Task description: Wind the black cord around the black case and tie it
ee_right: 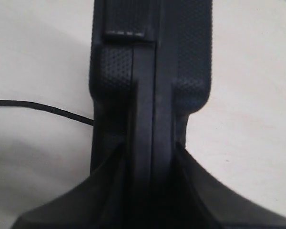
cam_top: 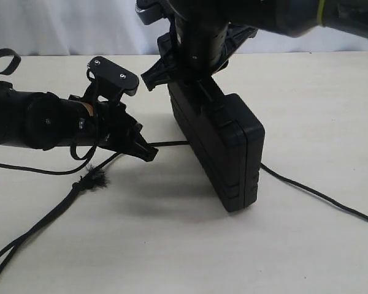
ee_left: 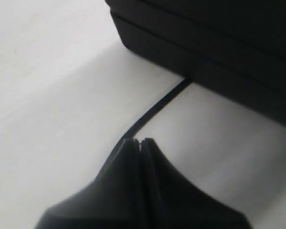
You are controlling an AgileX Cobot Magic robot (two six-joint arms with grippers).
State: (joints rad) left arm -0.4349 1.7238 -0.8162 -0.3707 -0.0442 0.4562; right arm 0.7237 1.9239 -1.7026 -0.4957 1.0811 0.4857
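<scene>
- The black case (cam_top: 224, 144) stands on one narrow edge on the table (cam_top: 306, 257). The right gripper (ee_right: 150, 152) comes down from above and clamps its upper edge, with the jaws close together at the handle.
- The black cord (cam_top: 313, 195) lies on the table, passes under the case's lower edge and comes out on both sides. No turn around the case shows yet.
- The left gripper (ee_left: 141, 141) sits low, near the case. Its jaws are pressed together with nothing between them, and the cord runs past the tips and under the case.
- The knot with its frayed tuft (cam_top: 95, 179) lies on the table near the left gripper, on the side away from the case.
- The step in hand looks like the first wrap, and the tie is a long way off.
- The next move likely calls for opening the left gripper and grasping the strand to carry it up and over the case. Meanwhile the right gripper has to hold the case steady so the cord does not slip out from underneath.
</scene>
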